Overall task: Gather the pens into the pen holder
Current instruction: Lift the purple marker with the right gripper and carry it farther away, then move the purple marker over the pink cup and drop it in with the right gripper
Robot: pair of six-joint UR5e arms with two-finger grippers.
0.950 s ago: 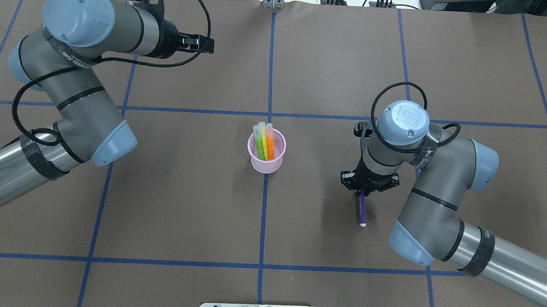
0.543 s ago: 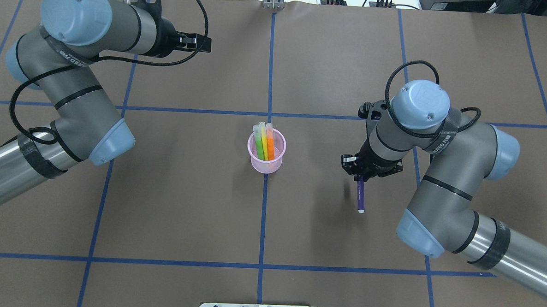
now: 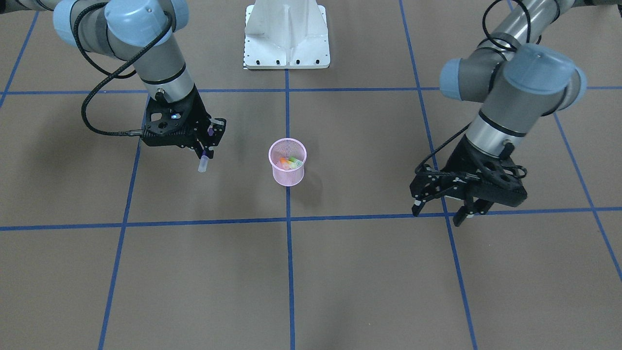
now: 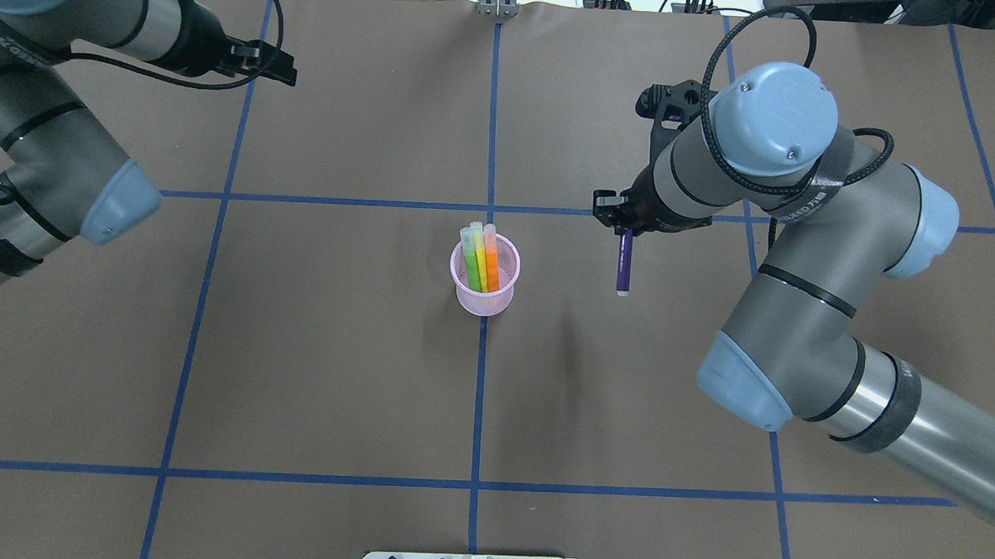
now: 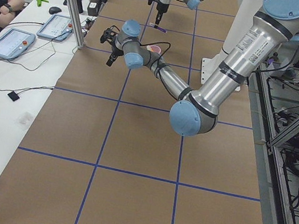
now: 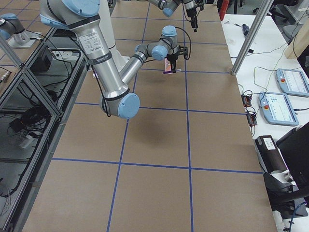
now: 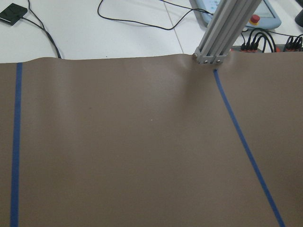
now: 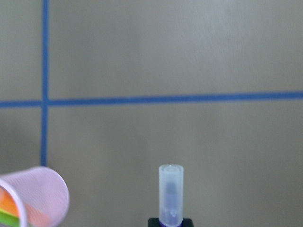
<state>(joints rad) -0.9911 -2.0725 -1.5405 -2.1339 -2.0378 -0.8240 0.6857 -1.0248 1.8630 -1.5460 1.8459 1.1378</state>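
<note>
Slim purple pen (image 4: pixel 622 266), translucent cap, in right claw (image 4: pixel 626 231); pink mesh cup (image 4: pixel 497 301).

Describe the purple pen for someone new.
Find the pink mesh cup mid-table, then the robot's right arm beside it. Its end effector holds one pen, roughly level, off the table. It alone is purple; the others stand in the cup.

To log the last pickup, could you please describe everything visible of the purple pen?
The purple pen is a slim stick with a dark purple barrel and a pale translucent cap at one end. The right gripper clamps it near its middle, so it is held roughly level, cap pointing away from the robot, clear of the table. It is beside the pink mesh pen holder, on the right arm's side, not over it. Nothing else touches it.
</note>
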